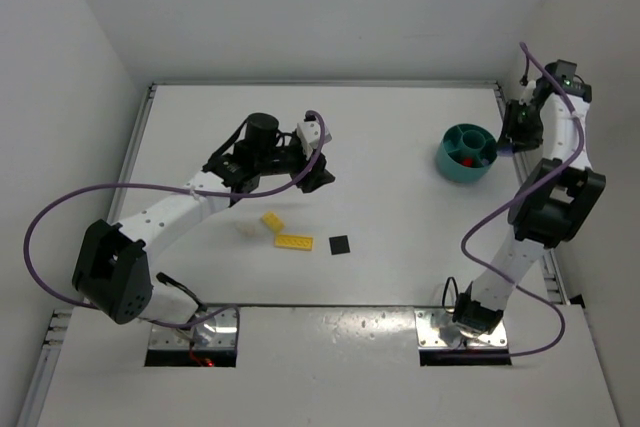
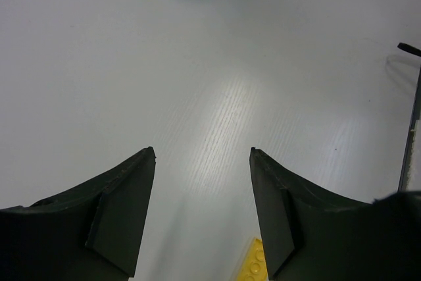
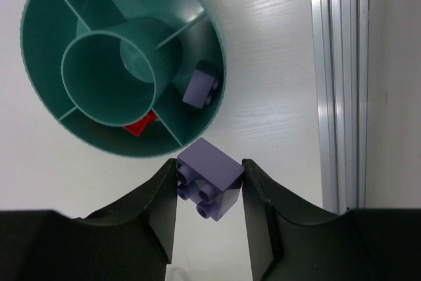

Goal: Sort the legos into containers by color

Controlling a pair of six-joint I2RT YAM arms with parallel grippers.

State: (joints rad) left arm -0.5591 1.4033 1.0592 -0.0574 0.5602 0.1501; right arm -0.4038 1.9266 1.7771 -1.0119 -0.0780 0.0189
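Note:
The teal bowl [image 1: 466, 153] stands at the right of the table. In the right wrist view the teal bowl [image 3: 52, 106] holds a lavender brick [image 3: 200, 87] in one compartment and a red piece [image 3: 140, 124] in the one beside it. My right gripper [image 3: 210, 182] is shut on a second lavender brick [image 3: 209, 179] just outside the bowl's rim. My left gripper [image 1: 318, 179] hangs open and empty above the table's middle. Two yellow pieces [image 1: 272, 220] [image 1: 294, 242] and a black plate [image 1: 340, 245] lie on the table nearer than it. One yellow plate [image 2: 253, 264] shows by the left gripper's right finger.
A metal rail [image 3: 339, 83] runs along the table's right edge, close to the bowl. White walls close in the back and both sides. Purple cables loop from both arms.

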